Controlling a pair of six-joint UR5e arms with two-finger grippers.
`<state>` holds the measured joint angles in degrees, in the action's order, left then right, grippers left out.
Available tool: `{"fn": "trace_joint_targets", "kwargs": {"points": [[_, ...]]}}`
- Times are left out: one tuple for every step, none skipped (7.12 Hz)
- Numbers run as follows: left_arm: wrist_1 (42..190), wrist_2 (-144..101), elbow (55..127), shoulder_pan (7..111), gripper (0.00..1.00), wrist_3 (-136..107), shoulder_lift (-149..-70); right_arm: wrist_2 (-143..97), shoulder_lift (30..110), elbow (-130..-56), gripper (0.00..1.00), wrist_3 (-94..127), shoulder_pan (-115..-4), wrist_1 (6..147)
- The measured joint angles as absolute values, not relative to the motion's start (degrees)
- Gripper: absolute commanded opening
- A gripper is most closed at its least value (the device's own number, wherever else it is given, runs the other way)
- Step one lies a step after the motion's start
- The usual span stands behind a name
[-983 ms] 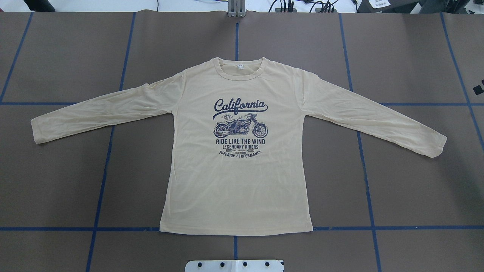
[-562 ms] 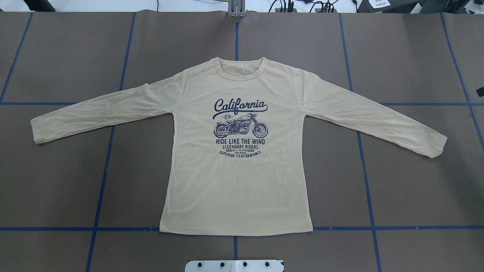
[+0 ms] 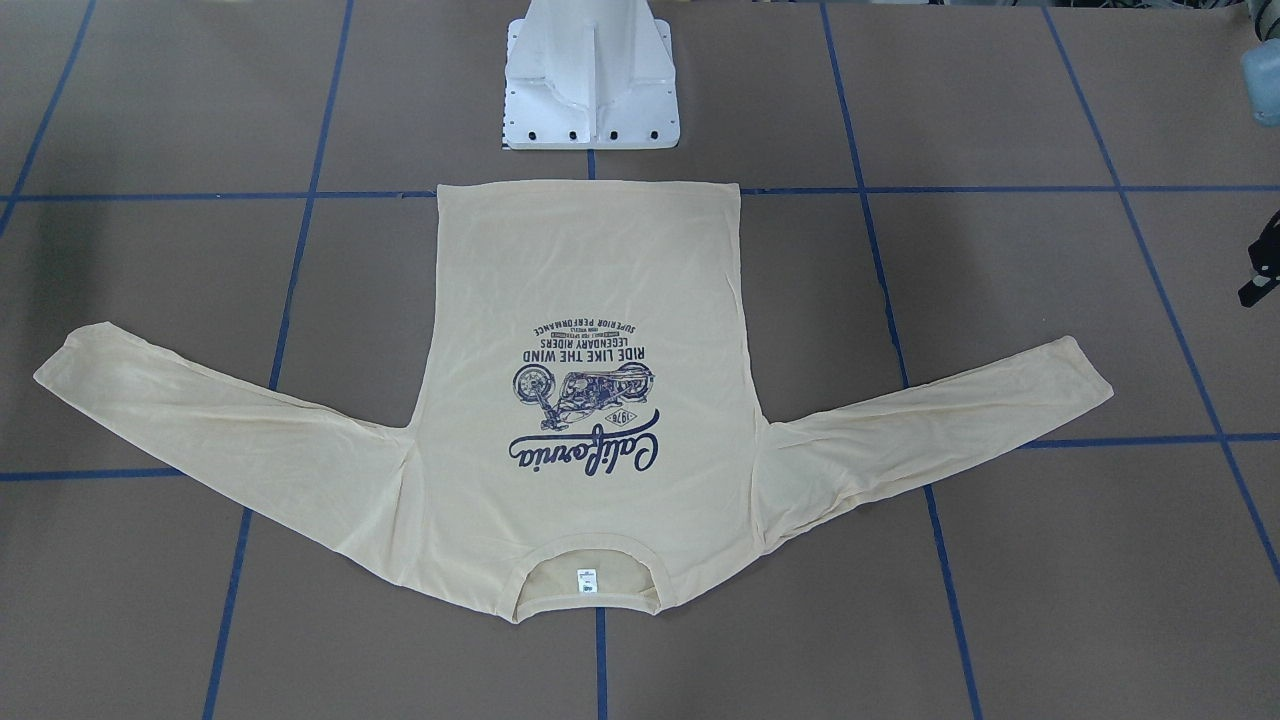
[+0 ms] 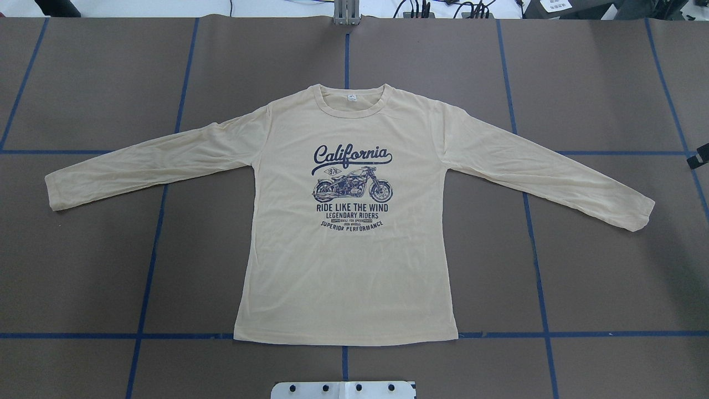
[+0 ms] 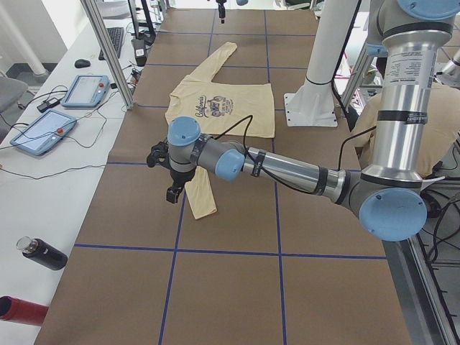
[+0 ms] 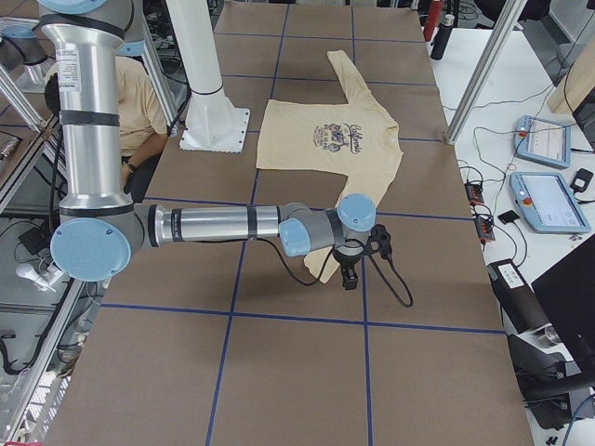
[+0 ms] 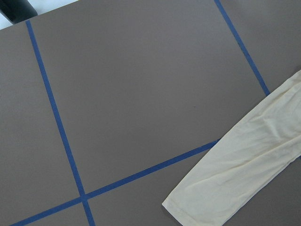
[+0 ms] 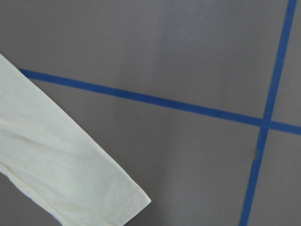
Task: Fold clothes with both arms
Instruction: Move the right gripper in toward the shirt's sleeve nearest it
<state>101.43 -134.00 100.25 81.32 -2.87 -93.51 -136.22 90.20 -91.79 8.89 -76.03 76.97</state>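
The cream-yellow long-sleeved T-shirt [image 4: 343, 266] lies flat and print-up on the brown table, sleeves spread, collar far from the robot's base; it also shows in the front-facing view [image 3: 590, 270]. My left gripper [image 5: 172, 192] hovers just beyond the left sleeve cuff [image 5: 202, 206]; only a black sliver of it shows at the front-facing view's right edge [image 3: 1260, 270]. My right gripper [image 6: 351, 279] hovers by the right sleeve cuff [image 6: 325, 265], a sliver at the overhead view's right edge [image 4: 699, 155]. Both wrist views show a cuff [image 7: 235, 179] [image 8: 61, 174] but no fingers. I cannot tell whether either gripper is open.
Blue tape lines [image 4: 155, 233] grid the table. The white pedestal base [image 3: 590, 100] stands behind the shirt's hem. Teach pendants [image 5: 90, 90] [image 6: 548, 139] lie on side benches. A dark bottle [image 5: 43, 253] lies on the left bench. A person [image 6: 139, 102] sits behind the robot.
The black sliver of the right gripper at the overhead view's right edge has moved down the view, toward the robot's side. The shirt has not moved.
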Motion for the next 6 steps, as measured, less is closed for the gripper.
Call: {"fn": "trace_joint_targets", "kwargs": {"points": [[101.46, -134.04, 100.25, 81.31, 0.99, -2.91, -93.51, -135.7, 90.58, -91.77, 1.0, 11.77, -73.81, 76.79], [101.46, -134.09, 100.28, 81.3, 0.99, -2.95, -93.54, -135.36, 90.72, -91.55, 0.98, 15.51, -71.78, 76.05], [101.49, -134.11, 100.38, 81.3, 0.99, -2.98, -93.57, -134.85, 90.76, -91.06, 0.97, 20.43, -69.65, 74.31], [101.5, -134.12, 100.47, 81.3, 0.99, -2.98, -93.61, -133.59, 90.81, -90.43, 0.96, 26.15, -67.44, 71.68], [101.51, -134.12, 100.49, 81.3, 0.99, -2.99, -93.68, -132.12, 90.84, -89.17, 0.96, 30.51, -65.93, 68.59], [101.51, -134.12, 100.5, 81.3, 0.99, -2.99, -93.73, -131.38, 90.79, -87.51, 0.96, 33.73, -65.18, 65.72]]}}
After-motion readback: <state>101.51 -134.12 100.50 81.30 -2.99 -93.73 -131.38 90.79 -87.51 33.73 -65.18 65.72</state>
